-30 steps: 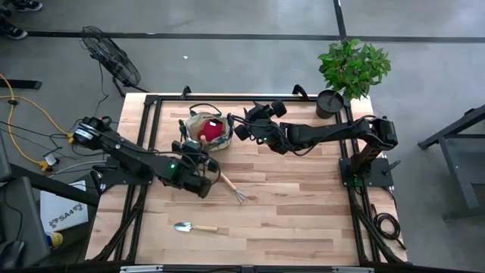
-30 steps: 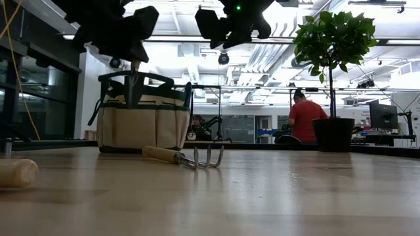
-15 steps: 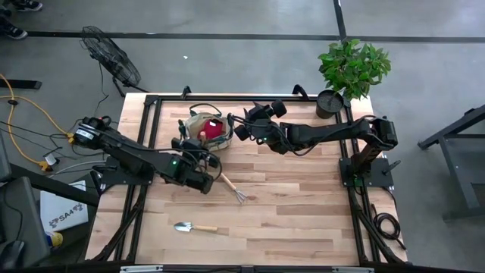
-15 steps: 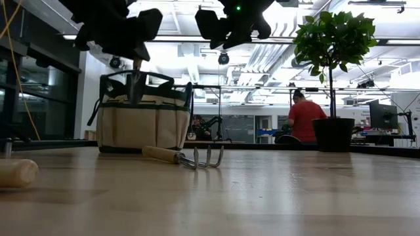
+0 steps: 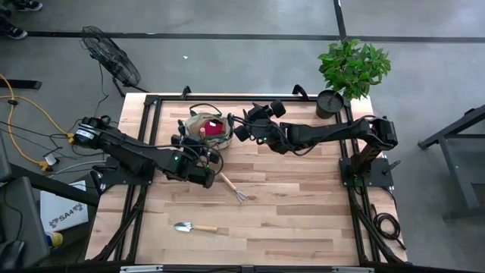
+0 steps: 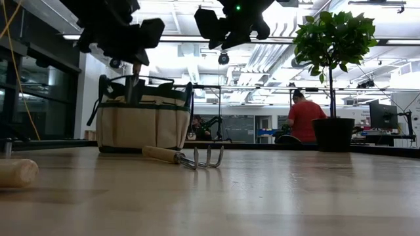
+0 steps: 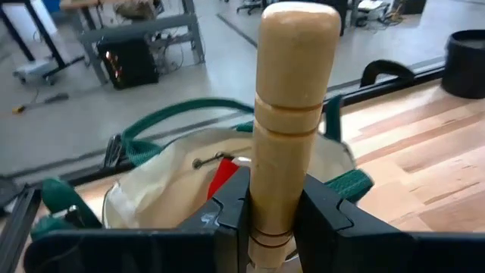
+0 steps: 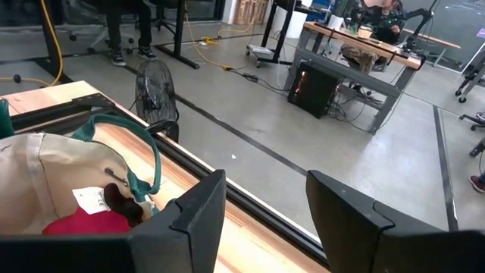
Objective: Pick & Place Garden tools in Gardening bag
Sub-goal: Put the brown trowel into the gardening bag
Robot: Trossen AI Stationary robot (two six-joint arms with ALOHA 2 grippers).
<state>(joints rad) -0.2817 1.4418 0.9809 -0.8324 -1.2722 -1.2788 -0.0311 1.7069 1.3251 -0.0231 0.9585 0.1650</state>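
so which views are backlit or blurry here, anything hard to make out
Low view: bright ceiling lights silhouette both arms, and the wooden handle at the near edge is soft. Left wrist view: the held handle is sharp, the room behind soft. High view: evenly lit, though the trowel is tiny.

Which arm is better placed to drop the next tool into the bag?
Left. Its hand grips a wooden-handled tool right over the gardening bag; the right hand is open and empty.
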